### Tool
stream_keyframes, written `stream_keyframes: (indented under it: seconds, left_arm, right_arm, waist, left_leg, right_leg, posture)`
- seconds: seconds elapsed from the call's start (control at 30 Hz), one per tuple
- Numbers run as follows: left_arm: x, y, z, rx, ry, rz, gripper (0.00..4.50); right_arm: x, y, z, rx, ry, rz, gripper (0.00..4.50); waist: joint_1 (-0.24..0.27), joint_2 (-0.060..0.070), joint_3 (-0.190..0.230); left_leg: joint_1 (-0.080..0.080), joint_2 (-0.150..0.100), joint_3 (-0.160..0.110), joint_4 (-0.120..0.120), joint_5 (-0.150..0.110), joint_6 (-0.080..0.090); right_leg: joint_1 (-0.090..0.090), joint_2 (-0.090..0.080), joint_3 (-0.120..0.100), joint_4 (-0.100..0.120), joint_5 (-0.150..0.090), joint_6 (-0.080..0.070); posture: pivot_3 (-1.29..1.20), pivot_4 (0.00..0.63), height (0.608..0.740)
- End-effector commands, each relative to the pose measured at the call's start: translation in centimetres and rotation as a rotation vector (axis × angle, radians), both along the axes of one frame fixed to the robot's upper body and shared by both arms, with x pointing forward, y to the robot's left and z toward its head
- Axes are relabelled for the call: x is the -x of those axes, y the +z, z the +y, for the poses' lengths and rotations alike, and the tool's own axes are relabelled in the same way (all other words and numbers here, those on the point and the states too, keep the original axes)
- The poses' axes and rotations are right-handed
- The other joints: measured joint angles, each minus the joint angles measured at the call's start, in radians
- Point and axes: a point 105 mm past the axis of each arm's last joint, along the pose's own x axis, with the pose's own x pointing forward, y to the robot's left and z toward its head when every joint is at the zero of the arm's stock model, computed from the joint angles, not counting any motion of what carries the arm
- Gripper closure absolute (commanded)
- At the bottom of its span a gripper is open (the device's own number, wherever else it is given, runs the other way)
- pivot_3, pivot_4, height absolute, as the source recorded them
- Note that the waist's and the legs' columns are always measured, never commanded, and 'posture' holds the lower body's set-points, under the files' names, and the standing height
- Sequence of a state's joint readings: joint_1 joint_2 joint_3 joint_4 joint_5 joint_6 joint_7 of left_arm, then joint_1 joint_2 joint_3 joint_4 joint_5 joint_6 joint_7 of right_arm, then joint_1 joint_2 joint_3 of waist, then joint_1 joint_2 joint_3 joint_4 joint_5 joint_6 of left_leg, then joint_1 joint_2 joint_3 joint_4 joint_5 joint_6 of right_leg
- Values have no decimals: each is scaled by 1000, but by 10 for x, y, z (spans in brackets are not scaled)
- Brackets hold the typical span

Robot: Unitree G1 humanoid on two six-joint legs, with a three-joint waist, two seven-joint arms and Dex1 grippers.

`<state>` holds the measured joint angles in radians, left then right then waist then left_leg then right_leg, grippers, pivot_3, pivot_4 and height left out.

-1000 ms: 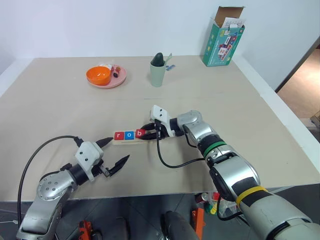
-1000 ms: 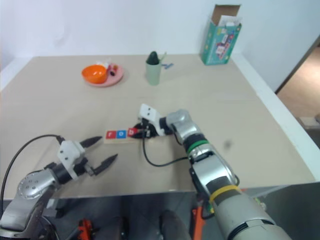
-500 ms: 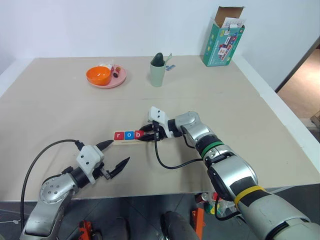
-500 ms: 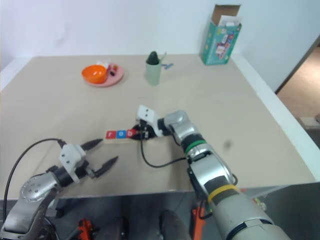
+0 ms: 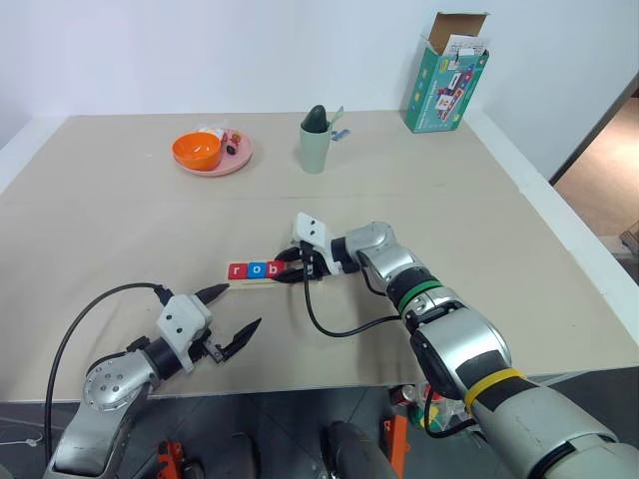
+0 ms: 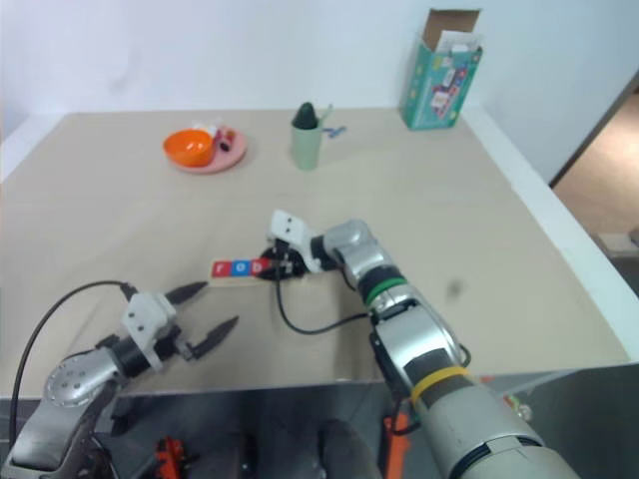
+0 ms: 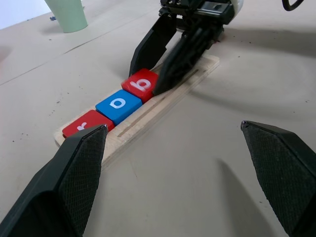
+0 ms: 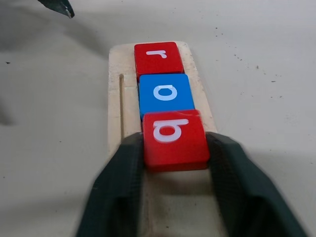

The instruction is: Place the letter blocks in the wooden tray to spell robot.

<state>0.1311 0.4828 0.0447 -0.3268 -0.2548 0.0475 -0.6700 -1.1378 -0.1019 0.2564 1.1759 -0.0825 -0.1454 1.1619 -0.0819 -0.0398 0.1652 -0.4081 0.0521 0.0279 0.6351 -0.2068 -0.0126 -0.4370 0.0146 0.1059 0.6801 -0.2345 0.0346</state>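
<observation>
The wooden tray (image 5: 256,284) lies mid-table with three letter blocks in a row in its groove: red r (image 8: 158,57), blue o (image 8: 165,94) and red b (image 8: 173,138). My right gripper (image 5: 290,271) reaches in from the tray's right end. It is open, one finger close at each side of the b block, which lies flat in the tray against the o. My left gripper (image 5: 244,304) hovers open near the table's front edge, nearer than the tray and apart from it, with nothing between its fingers (image 7: 81,163).
A pink plate (image 5: 238,160) with an orange bowl sits at the back left. A green cup (image 5: 315,145) stands at the back centre and a teal carton (image 5: 446,80) at the back right. The table's front edge runs just below my left gripper.
My right gripper's fingers have eased apart around the b block, which stays in the tray. The view has not shifted. The left gripper has sunk a little.
</observation>
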Motion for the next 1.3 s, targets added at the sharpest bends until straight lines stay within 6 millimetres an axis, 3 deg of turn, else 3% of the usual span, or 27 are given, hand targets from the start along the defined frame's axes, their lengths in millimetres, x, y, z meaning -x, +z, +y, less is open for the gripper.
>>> stream_keyframes:
  seconds: [0.03,0.1,0.13,0.37,0.47,0.57,0.8,1.0,1.3]
  left_arm:
    - [-2,12,-3,4,-6,-48,0]
    - [-3,13,-4,1,-10,-48,0]
    - [-3,13,-4,-2,-12,-48,0]
    - [-6,19,-6,2,-23,-61,0]
    - [-7,26,-12,-18,-73,-87,0]
    - [-7,32,-16,-27,-128,-88,0]
    - [-6,35,-21,-65,-224,-72,0]
    - [-2,34,-31,-58,-339,-22,0]
    - [-5,37,-38,-86,-402,-20,0]
  right_arm:
    - [-2,16,4,-38,12,-14,766]
    - [-2,18,5,-57,12,-1,115]
    - [-3,20,5,-69,8,-6,12]
    - [-6,54,3,-247,-19,48,12]
    - [-10,77,-14,-374,-91,37,12]
    - [-13,85,-41,-446,-234,15,12]
    - [19,70,-78,-434,-432,-59,12]
    - [16,61,-112,-448,-677,-94,12]
    - [27,36,-115,-430,-859,-97,12]
  waist:
    - [0,0,0]
    - [0,0,0]
    - [0,0,0]
    - [0,0,0]
    - [1,0,0]
    - [7,0,0]
    - [3,0,0]
    - [0,0,0]
    - [1,0,0]
  left_leg:
    - [0,0,0,0,0,0]
    - [0,0,0,0,0,0]
    - [0,0,0,0,0,0]
    - [0,0,0,0,0,0]
    - [0,0,-1,0,0,0]
    - [-1,-1,-2,0,0,0]
    - [-4,-1,-1,-1,-2,-3]
    - [-4,-1,-2,-1,-2,-3]
    - [-3,-1,-1,0,-2,-4]
  right_leg:
    - [0,0,0,0,0,0]
    - [0,0,0,0,0,0]
    - [0,0,0,0,0,0]
    - [0,0,0,0,0,0]
    - [0,0,-1,0,0,0]
    - [0,-1,-2,0,-1,1]
    - [-3,-1,-1,0,-4,2]
    - [-3,0,-1,0,-3,1]
    - [-2,0,1,0,-2,3]
  posture:
    - [0,150,740]
    - [0,150,740]
    - [0,150,740]
    - [0,150,740]
    - [0,150,740]
    - [0,150,740]
    - [0,150,740]
    - [0,150,740]
    - [0,150,740]
